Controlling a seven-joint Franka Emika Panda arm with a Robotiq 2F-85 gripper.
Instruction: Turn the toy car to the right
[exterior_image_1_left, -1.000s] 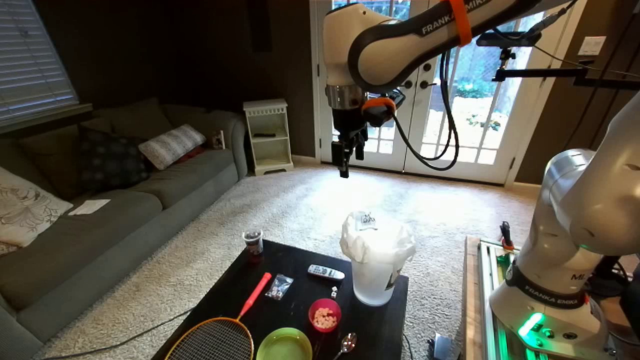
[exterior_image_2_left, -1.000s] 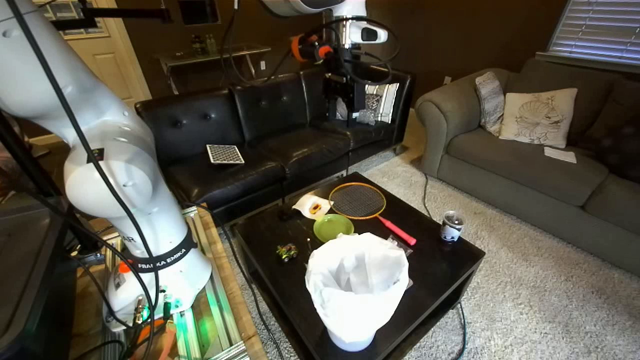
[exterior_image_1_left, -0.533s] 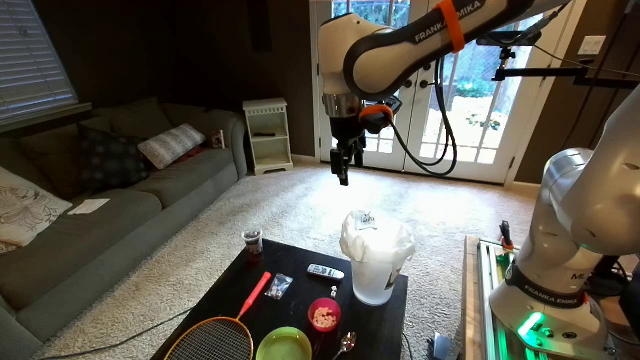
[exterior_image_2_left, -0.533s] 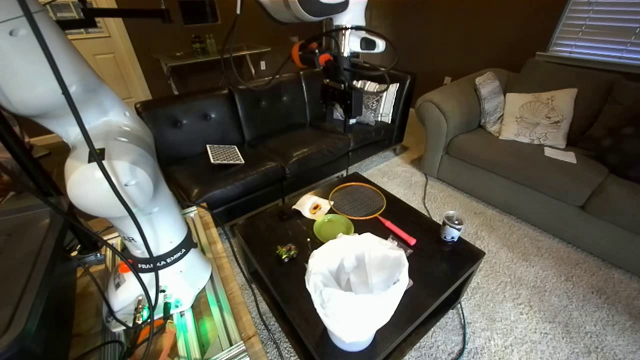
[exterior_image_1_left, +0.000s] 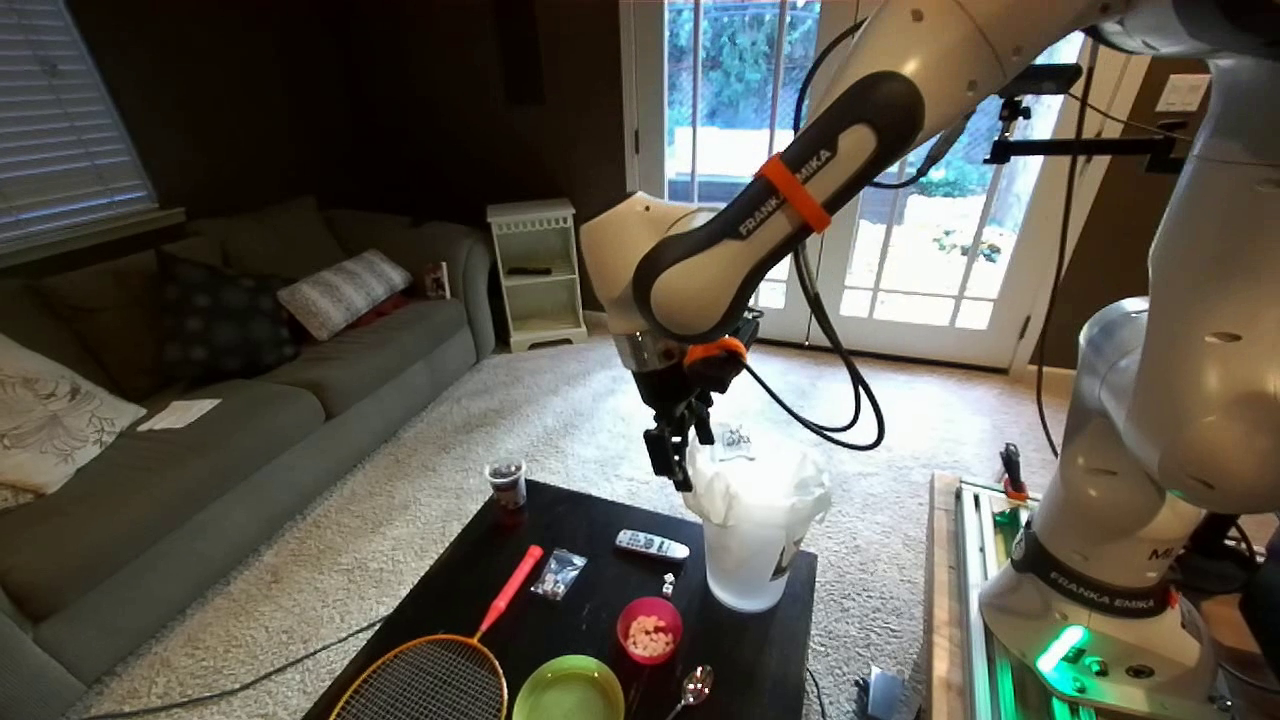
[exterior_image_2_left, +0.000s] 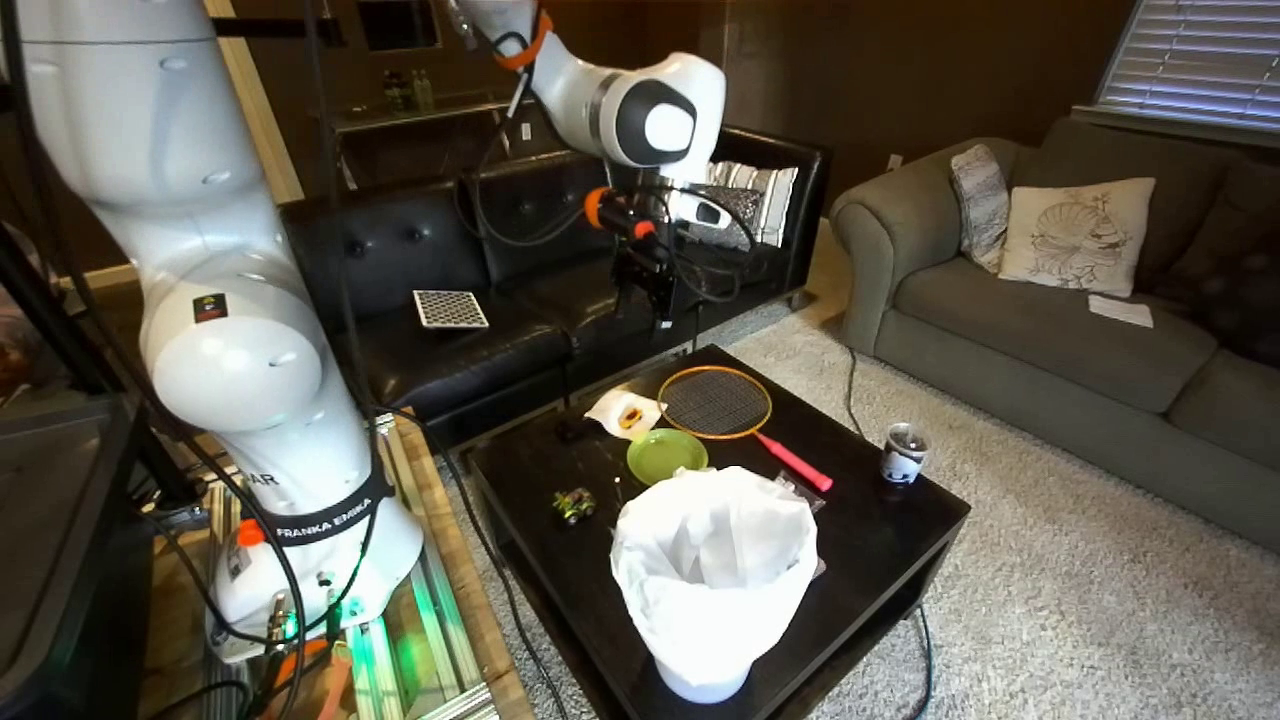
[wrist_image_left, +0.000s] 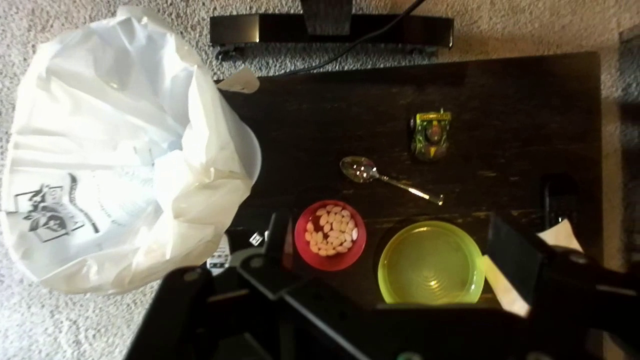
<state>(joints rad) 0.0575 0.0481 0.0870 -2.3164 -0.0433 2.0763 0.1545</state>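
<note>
The toy car (exterior_image_2_left: 574, 505) is small, green and yellow, and stands on the dark table (exterior_image_2_left: 560, 580) near the robot-side edge in an exterior view. It also shows in the wrist view (wrist_image_left: 431, 135), above the spoon, right of centre. It is out of frame in the exterior view with the sofa and glass doors. My gripper (wrist_image_left: 395, 240) is open and empty, its fingers wide apart. It hangs well above the table, as both exterior views show (exterior_image_1_left: 694, 465) (exterior_image_2_left: 643, 312). In the wrist view the car lies beyond the fingertips, not between them.
A tall white bin with a bag (wrist_image_left: 125, 165) stands on the table. A spoon (wrist_image_left: 390, 182), a pink bowl of beans (wrist_image_left: 330, 235), a green plate (wrist_image_left: 432, 265), a remote (exterior_image_1_left: 652, 544), a racket (exterior_image_2_left: 715, 402) and a cup (exterior_image_2_left: 904, 452) also lie or stand there.
The arm has lowered the gripper a good way toward the table, and the gripper has tilted slightly. The toy car and other table objects have not moved.
</note>
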